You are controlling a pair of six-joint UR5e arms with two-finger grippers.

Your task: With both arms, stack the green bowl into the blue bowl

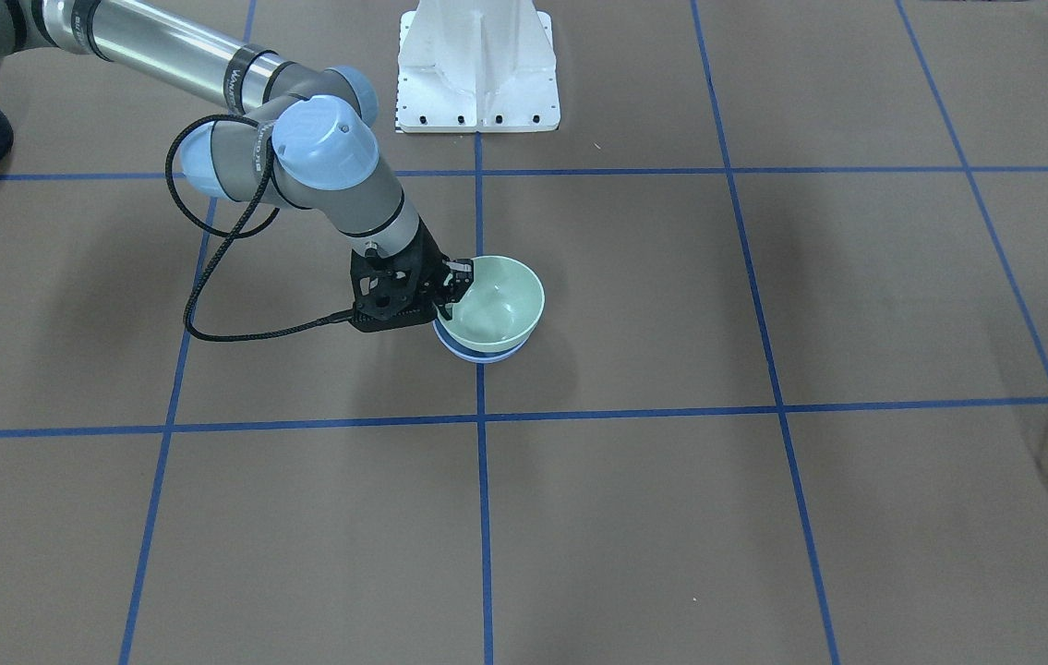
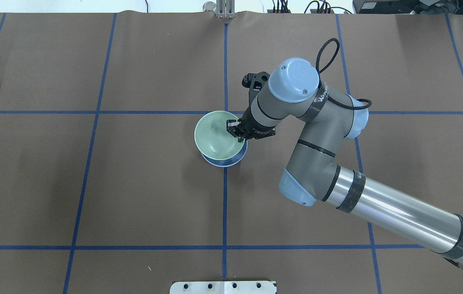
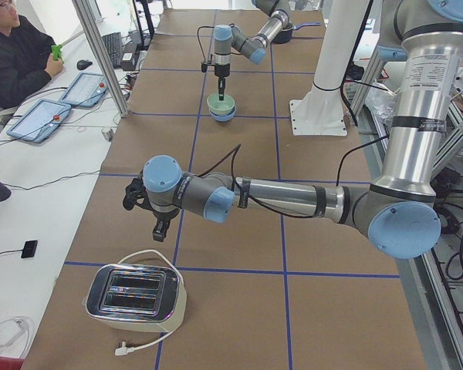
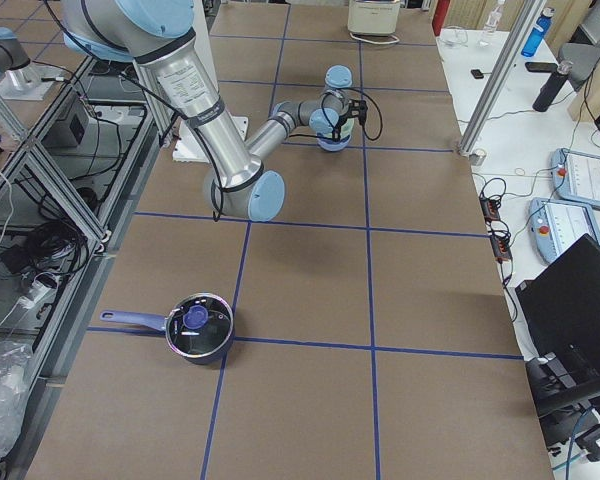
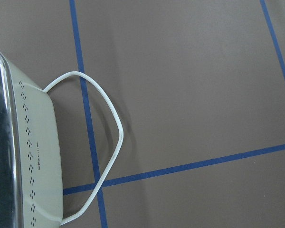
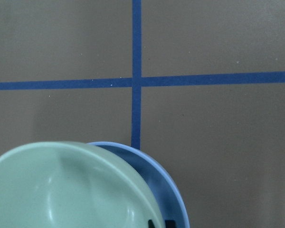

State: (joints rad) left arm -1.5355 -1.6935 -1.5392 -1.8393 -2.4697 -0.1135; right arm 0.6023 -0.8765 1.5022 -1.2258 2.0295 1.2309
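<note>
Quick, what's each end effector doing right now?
Left end effector: cannot tell.
Right end effector: closed on the green bowl at its rim.

Tilted green bowl (image 1: 498, 303) in blue bowl (image 1: 479, 354)

The right arm (image 2: 382, 206) reaches in, elbow bent, wrist tipped down; the right gripper (image 2: 236, 131) pinches the rim of the green bowl (image 2: 215, 136). The left arm (image 3: 285, 196) stretches out low, the left gripper (image 3: 160, 229) pointing down, its opening unclear.
</note>
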